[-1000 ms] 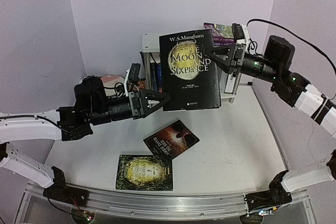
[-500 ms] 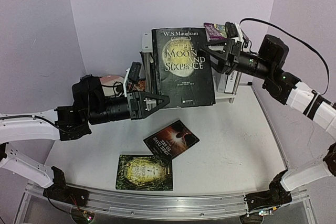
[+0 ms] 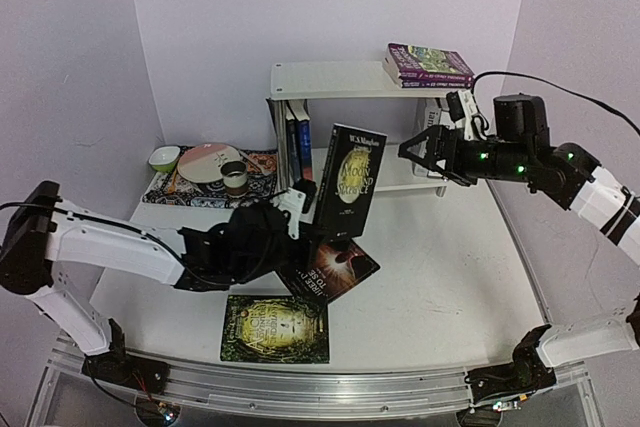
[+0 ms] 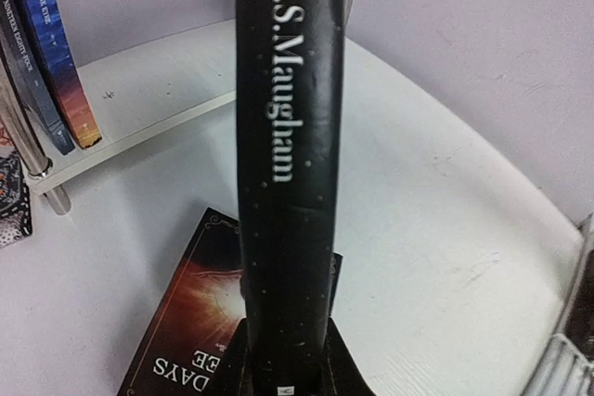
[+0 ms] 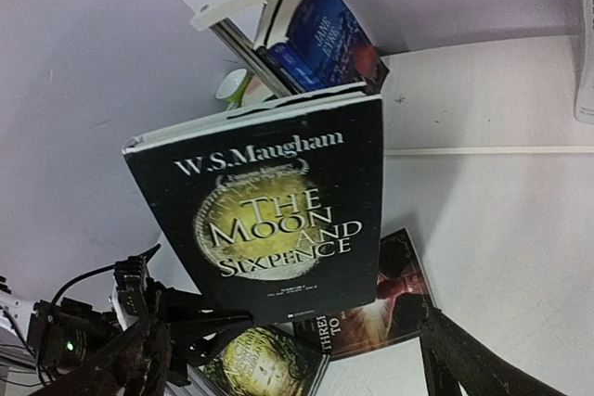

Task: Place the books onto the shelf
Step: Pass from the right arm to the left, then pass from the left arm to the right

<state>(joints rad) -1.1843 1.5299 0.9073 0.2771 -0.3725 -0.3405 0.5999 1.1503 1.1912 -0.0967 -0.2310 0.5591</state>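
My left gripper is clamped on the bottom edge of the black Maugham book. It holds the book nearly upright in the air, just in front of the lower tier of the shelf and above the red-black book lying on the table. My right gripper stands spread wide, apart from it, holding nothing. The pinch is low and narrow, so the tall book could pivot or slip free and drop. Going in, its top corner may catch the upper board or knock the standing blue books. I cannot quite tell how deep my pinch reaches.
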